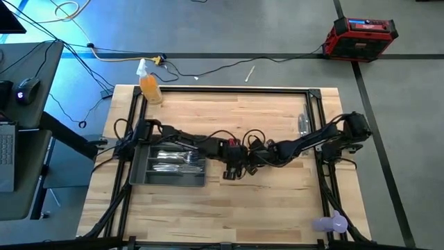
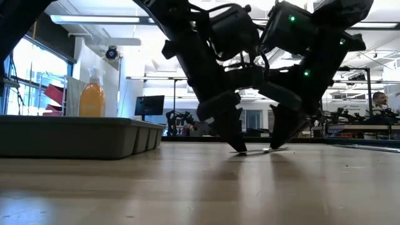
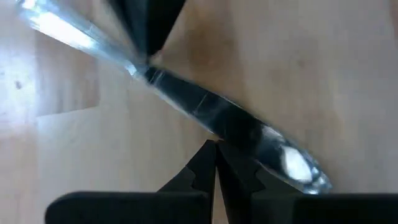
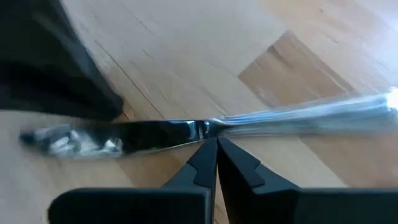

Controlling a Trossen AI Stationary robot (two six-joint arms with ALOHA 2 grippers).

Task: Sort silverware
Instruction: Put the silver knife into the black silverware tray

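A shiny knife [image 3: 205, 112] is held just over the wooden table just right of the dark grey tray [image 1: 142, 177]. Several pieces of silverware [image 1: 173, 161] lie in the tray. More silverware [image 1: 303, 123] lies near the table's far right. My left gripper [image 3: 215, 148] and my right gripper [image 4: 217, 143] are both shut, tips down at the knife. In the low view, my left gripper [image 2: 239, 147] stands left of my right gripper [image 2: 277, 145]. My left gripper has its fingertips shut on the knife's blade, toward the rounded end. It slants steeply down from above. The knife is held by both grippers, just above the table. My right gripper has its fingertips shut on the knife's middle [image 4: 202, 129], where handle meets blade. It too slants down from above, across the knife.
An orange spray bottle [image 1: 149, 87] stands at the far left corner. A purple object [image 1: 331, 223] sits at the near right corner. Bare wood lies along the near edge. Black frame rails [image 1: 229, 89] border the table.
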